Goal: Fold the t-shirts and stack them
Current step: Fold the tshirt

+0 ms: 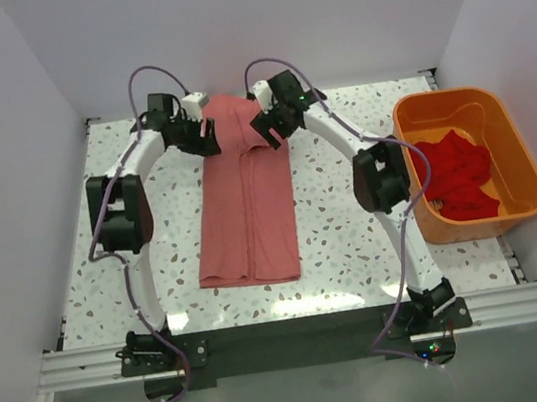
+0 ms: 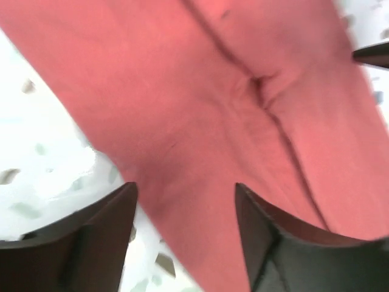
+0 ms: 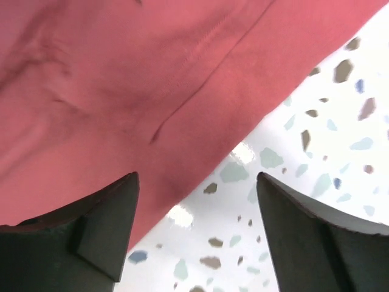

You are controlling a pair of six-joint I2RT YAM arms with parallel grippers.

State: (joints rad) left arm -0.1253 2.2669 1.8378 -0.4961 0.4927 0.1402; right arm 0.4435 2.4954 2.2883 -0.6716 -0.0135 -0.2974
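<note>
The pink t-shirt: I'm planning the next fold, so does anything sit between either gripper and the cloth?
Nothing visible does. The left gripper and right gripper hang open right over the far end of the pink t-shirt, only cloth and table below them. The red t-shirt lies apart in the orange tub.

Both arms stretch toward twelve o'clock, elbows bowed out to nine and three; left gripper point(image 1: 206, 136) and right gripper point(image 1: 268, 134) tilt downward, facing each other, jaws spread apart
</note>
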